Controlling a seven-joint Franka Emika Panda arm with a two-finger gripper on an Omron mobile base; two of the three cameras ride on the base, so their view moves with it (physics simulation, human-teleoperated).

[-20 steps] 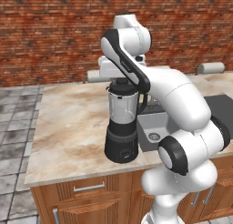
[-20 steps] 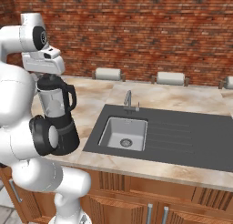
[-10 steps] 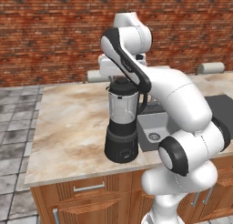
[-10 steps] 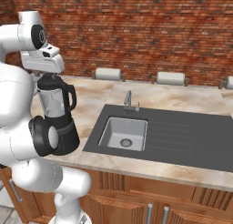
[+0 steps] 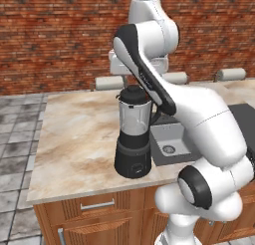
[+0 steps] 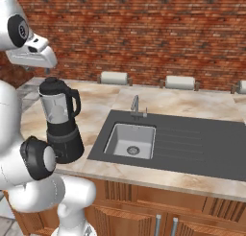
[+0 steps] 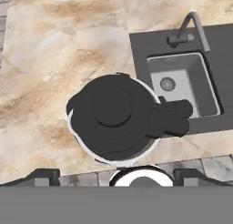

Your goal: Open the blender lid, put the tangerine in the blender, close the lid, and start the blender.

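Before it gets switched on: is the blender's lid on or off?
On. The blender lid caps the jar of the blender; from above it covers the rim, with the open claw clear of it.

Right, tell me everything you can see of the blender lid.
The blender lid is a round black cap with a raised centre knob and looks like matte plastic. It sits level on the rim of the clear jar of the blender, about as wide as the rim, so the jar is closed. Nothing else touches it; the open gripper hangs above it. The blender stands upright on the counter beside the sink.
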